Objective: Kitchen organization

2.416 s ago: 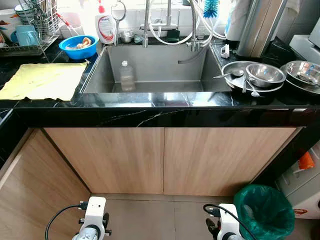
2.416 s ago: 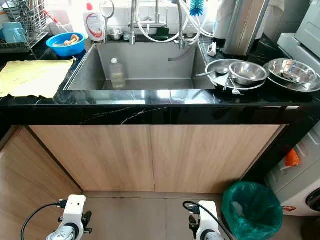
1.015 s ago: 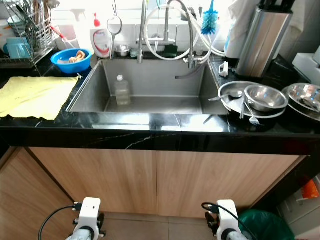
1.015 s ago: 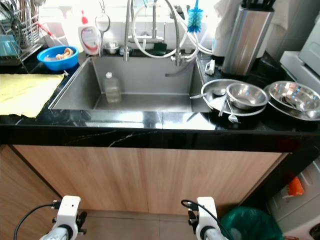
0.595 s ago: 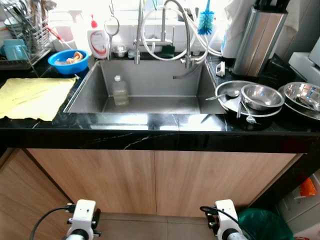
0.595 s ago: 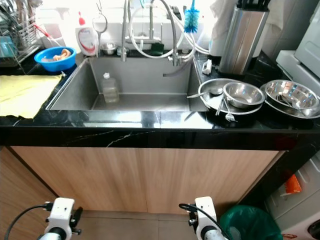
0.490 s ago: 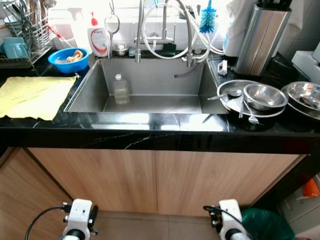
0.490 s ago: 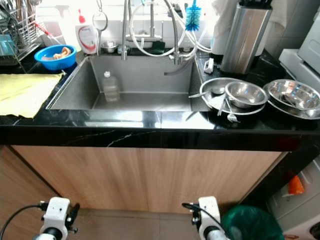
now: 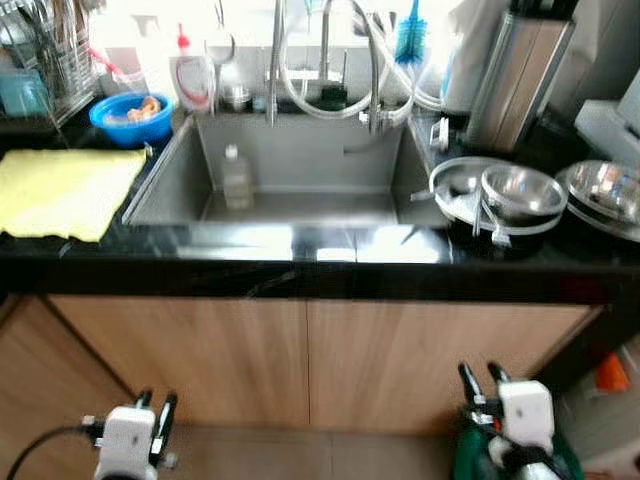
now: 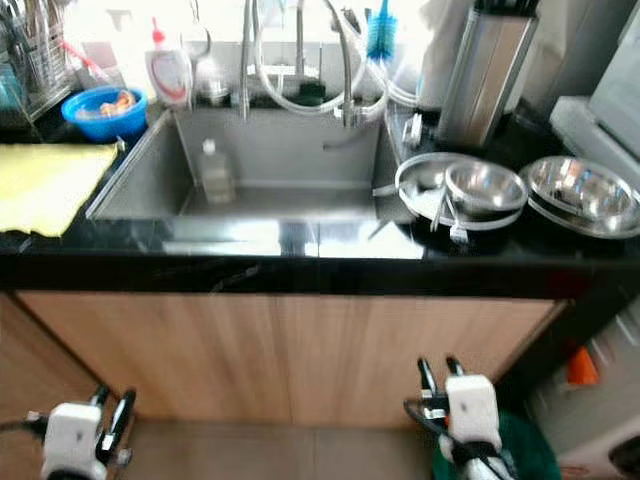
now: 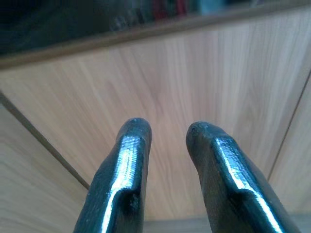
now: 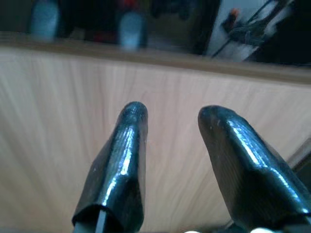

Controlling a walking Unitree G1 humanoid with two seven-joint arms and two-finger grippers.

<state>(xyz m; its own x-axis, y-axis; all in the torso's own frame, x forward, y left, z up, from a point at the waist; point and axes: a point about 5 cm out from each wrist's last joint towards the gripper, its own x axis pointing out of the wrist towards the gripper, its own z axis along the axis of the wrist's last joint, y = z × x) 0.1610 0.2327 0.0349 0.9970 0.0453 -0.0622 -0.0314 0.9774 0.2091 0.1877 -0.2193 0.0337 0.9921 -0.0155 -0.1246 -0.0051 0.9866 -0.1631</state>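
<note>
- Both end effectors, left [image 11: 165, 133] and right [image 12: 167, 116], hang released and empty, low before the cabinet doors [image 9: 310, 360].
- The steel bowls [image 9: 522, 192] sit up on the tabletop's right edge, above and beyond the right end effector, the nearer one.

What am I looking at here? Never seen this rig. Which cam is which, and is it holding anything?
A two-armed humanoid robot stands facing a kitchen sink. The two wide pictures are its head cameras, looking down. The two close-ups sit on its wrists, looking along black fingers at the wooden cabinet doors. The left gripper and right gripper hang low, open, holding nothing. On the black counter: a yellow cloth and blue bowl on the left, steel bowls on the right. A clear bottle stands in the sink.
</note>
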